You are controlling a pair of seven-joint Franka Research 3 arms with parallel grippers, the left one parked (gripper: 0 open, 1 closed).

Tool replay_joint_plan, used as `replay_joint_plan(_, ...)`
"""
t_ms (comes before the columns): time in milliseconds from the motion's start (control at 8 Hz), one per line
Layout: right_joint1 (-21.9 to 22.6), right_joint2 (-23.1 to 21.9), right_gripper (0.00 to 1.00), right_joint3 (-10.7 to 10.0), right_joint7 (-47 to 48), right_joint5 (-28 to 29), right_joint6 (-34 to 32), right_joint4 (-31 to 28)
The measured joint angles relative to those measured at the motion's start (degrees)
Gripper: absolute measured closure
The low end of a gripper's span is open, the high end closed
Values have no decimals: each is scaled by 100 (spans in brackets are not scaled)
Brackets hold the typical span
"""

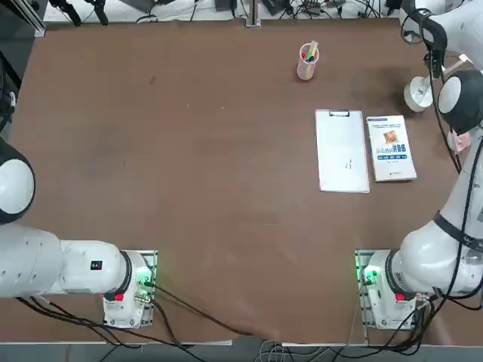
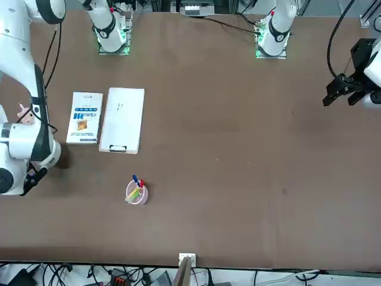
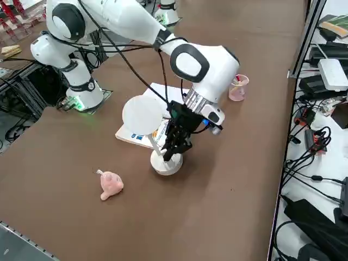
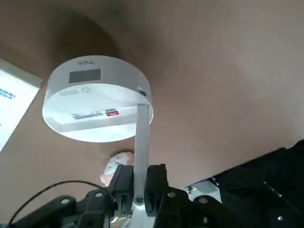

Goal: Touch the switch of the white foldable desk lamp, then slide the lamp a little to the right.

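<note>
The right gripper [image 4: 139, 170] has its fingers closed around the stem of the white foldable desk lamp [image 4: 114, 73], the stem's long axis running between them to the round base just beyond the tips. The base stands on the table [image 1: 226, 151] past the book [image 1: 391, 149], so the rightward slide should lead away from the book

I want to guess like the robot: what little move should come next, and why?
Probably a small, gentle slide to the right, if the switch is done; I can't tell that. The right gripper is shut on the thin arm of the white lamp, so it could guide it. The pink toy sits nearby, so go slowly.
</note>
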Motion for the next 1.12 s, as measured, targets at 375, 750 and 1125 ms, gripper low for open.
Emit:
replay_joint_plan(375,65,180,85,16,751,-22,-155,-11)
replay_joint_plan(750,60,256,85,-16,899,-71,-205,-11)
replay_joint_plan(1125,69,275,67,-17,899,-198,-233,-23)
